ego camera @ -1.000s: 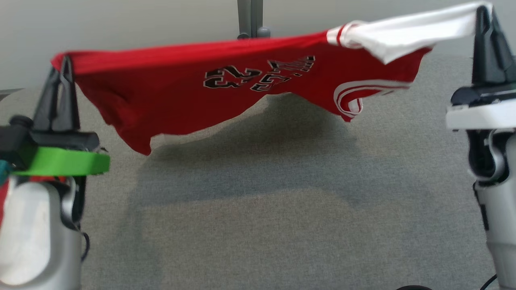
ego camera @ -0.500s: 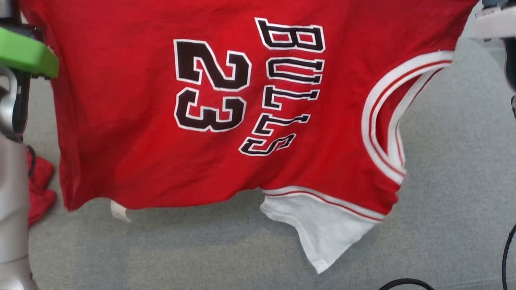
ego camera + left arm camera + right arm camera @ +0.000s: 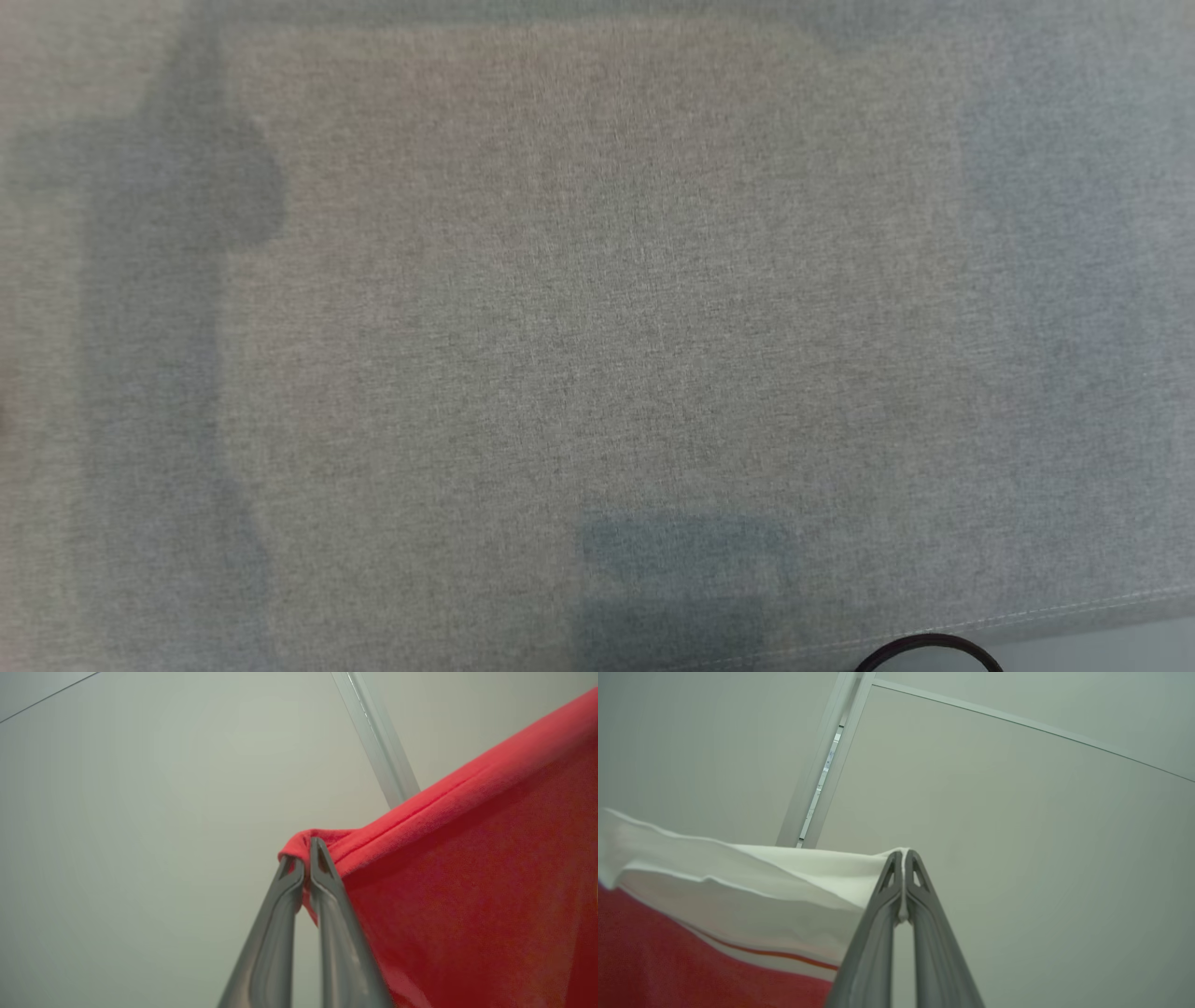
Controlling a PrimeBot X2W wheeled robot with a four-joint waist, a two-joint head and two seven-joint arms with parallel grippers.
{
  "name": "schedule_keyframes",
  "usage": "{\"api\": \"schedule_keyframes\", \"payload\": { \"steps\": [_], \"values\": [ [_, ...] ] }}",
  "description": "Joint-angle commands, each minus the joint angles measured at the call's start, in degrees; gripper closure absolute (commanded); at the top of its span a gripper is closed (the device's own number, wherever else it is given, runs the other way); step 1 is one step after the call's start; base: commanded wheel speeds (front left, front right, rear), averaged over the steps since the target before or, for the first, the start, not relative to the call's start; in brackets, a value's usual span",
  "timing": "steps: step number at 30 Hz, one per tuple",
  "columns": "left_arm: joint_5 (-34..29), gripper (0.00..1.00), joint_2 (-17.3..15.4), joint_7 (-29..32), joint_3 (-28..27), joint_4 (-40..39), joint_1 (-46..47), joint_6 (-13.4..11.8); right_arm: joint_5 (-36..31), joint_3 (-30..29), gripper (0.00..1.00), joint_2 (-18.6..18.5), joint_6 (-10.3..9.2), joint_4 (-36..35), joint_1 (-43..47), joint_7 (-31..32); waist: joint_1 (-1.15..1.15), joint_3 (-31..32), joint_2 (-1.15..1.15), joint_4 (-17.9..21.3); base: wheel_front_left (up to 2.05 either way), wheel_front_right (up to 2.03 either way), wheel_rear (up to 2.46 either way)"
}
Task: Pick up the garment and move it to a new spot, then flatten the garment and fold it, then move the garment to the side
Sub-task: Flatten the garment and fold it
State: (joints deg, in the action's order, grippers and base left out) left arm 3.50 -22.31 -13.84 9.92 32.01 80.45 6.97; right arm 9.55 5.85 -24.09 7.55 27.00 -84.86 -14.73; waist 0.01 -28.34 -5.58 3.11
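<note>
A: What do the hands hold?

B: The left gripper (image 3: 306, 858) is pinched on the red garment (image 3: 467, 882)'s hem corner, and the right gripper (image 3: 903, 858) is clamped on its white sleeve (image 3: 761, 886). It hangs stretched between them, raised.

A: Which step?

B: Probably the move. Next, lower it flat onto the grey surface (image 3: 597, 308). Half a second ago it hung across the head view.
</note>
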Motion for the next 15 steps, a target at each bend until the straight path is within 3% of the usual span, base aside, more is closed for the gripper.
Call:
{"api": "schedule_keyframes", "payload": {
  "steps": [1,7,15],
  "values": [
    [0.0,1.00,-0.3,-0.7,0.0,1.9,-0.3,-0.7,0.2,-0.5,1.00,0.4,-0.13,0.7,-0.1,-0.4,-0.01,-4.1,-0.01,1.1,0.00,0.00,0.00],
    [2.6,1.00,1.3,-1.3,0.5,5.8,-10.3,-0.1,3.0,2.2,1.00,0.0,-0.13,-0.4,11.9,-0.4,-0.01,-2.0,-0.01,1.2,0.00,0.00,0.00],
    [6.6,1.00,7.7,-1.3,-2.0,5.9,-33.4,-0.3,7.9,0.1,1.00,1.6,-0.13,-1.1,37.6,-0.4,-0.01,1.3,-0.01,0.6,0.00,0.00,0.00]
  ]
}}
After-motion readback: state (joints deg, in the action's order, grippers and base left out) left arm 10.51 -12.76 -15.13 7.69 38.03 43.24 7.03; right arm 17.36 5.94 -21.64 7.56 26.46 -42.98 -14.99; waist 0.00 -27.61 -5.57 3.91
